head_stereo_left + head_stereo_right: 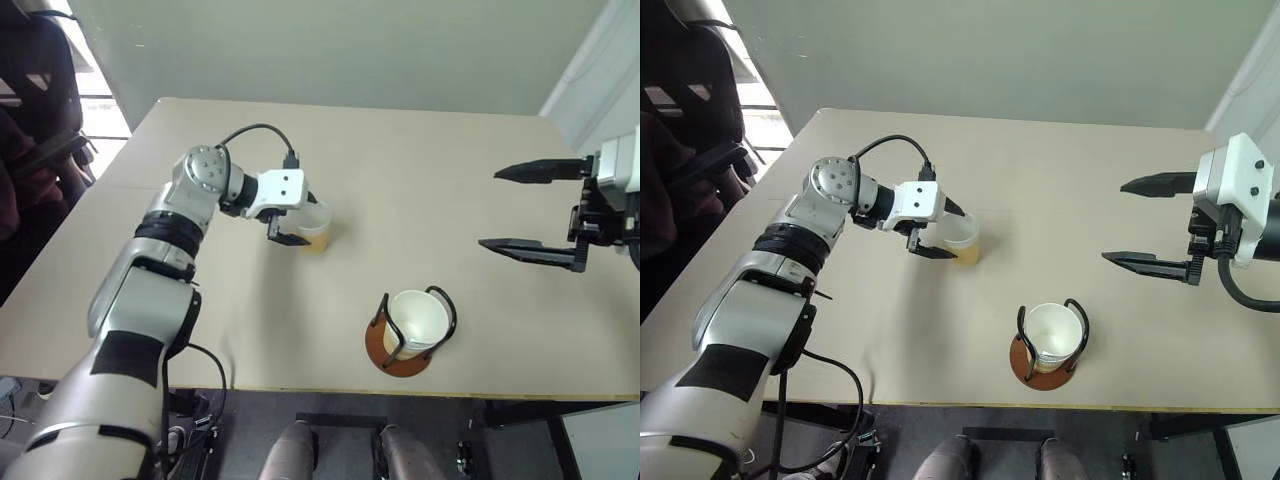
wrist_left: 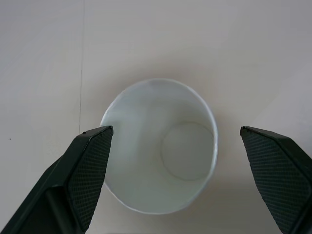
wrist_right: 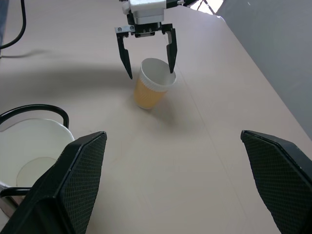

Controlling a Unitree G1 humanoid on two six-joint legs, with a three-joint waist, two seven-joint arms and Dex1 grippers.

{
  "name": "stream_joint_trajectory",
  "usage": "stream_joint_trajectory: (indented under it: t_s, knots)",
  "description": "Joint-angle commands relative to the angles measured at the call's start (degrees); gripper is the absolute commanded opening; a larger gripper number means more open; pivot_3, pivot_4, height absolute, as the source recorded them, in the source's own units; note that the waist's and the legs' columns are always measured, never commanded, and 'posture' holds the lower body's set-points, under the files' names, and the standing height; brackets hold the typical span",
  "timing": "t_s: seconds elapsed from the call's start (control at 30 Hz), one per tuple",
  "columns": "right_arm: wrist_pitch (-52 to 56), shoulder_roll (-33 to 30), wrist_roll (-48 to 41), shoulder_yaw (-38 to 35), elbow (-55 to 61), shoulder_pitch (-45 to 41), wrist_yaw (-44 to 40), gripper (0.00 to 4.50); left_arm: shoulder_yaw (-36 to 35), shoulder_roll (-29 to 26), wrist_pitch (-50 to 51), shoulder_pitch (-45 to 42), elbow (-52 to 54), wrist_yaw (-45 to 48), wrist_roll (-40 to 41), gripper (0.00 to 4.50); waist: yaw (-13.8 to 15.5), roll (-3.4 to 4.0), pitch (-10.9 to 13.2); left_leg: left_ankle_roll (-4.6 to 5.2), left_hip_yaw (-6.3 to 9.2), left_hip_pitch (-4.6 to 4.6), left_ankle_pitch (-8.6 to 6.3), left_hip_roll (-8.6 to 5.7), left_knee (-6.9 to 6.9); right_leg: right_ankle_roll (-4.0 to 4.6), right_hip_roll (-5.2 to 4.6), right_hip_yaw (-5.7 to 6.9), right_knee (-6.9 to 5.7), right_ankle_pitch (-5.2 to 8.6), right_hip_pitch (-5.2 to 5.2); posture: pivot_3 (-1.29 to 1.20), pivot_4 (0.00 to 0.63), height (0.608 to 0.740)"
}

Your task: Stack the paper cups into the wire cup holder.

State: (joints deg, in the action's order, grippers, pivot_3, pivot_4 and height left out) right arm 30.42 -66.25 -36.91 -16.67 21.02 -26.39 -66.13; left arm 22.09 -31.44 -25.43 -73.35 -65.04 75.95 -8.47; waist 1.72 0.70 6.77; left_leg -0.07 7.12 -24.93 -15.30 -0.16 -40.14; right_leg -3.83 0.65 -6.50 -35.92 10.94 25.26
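Tan-yellow cup (image 1: 314, 229), reddish-brown holder base (image 1: 400, 359), beige table (image 1: 420, 180).

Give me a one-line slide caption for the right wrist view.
Left gripper open over a loose paper cup on the table, the wire cup holder already loaded nearby.

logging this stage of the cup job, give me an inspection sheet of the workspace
surface: beige table, bare apart from the job's things
job's things: one paper cup upright on the table; wire cup holder near the front edge, with a cup seated in it
clutter: nothing seen
grippers: left claw open, fingers either side of the loose cup's rim; right claw open above the table, holding nothing
cables: black cable looping over the left wrist
surroundings: pale wall behind the table
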Motion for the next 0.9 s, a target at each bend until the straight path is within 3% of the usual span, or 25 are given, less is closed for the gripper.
stream_joint_trajectory:
  t_s: [0.03,0.37,0.4,0.53,0.8,0.9]
  knots:
    - [-0.1,-0.7,-0.6,-2.7,1.5,-0.7,0.8,4.5,-0.7,0.6,-1.3,-0.6,-0.7,-0.3,-1.7,4.48,0.1,0.0,0.0,0.01,0.01,0.0,0.01,0.0,-0.01,-0.01,0.0,0.01,0.0,0.0,0.0,0.0,0.15,0.74]
    - [0.7,-1.0,-0.9,-3.5,2.2,-0.1,1.0,4.5,0.6,5.3,-2.4,-0.5,-4.8,-7.5,-8.2,4.48,0.2,-0.01,0.0,0.02,-0.01,0.0,0.01,0.0,-0.01,-0.04,-0.01,0.0,0.0,-0.02,0.0,0.0,0.15,0.74]
    - [0.9,-1.1,-0.9,-3.7,2.3,0.1,1.0,4.5,0.7,5.5,-2.6,-0.6,-5.1,-7.8,-8.6,4.32,0.2,-0.01,0.0,0.02,-0.01,0.0,0.01,0.0,-0.01,-0.04,-0.01,0.0,0.0,-0.02,0.0,0.0,0.15,0.74]
    - [1.5,-1.1,-0.9,-4.7,2.9,0.9,1.0,4.5,0.1,6.1,-2.5,-1.3,-5.9,-8.4,-9.2,3.16,0.2,-0.01,0.0,0.02,-0.02,0.0,0.01,-0.01,-0.02,-0.04,0.0,-0.01,0.01,-0.02,0.0,0.0,0.15,0.74]
    - [1.7,-0.9,-0.5,-4.9,3.0,1.1,1.1,4.5,-0.6,5.7,-2.9,-1.6,-6.4,-6.0,-9.0,0.19,0.2,-0.01,0.0,0.02,-0.03,0.01,0.04,-0.01,-0.04,-0.05,0.0,-0.01,-0.01,-0.03,-0.01,0.0,0.15,0.74]
    - [1.5,-0.9,-0.3,-4.6,2.6,0.8,1.1,4.5,-1.7,5.4,-2.7,-2.5,-6.2,-3.5,-7.9,0.02,0.2,-0.01,0.0,0.02,-0.03,0.01,0.05,-0.01,-0.04,-0.06,0.0,0.0,-0.02,-0.03,-0.01,0.0,0.15,0.74]
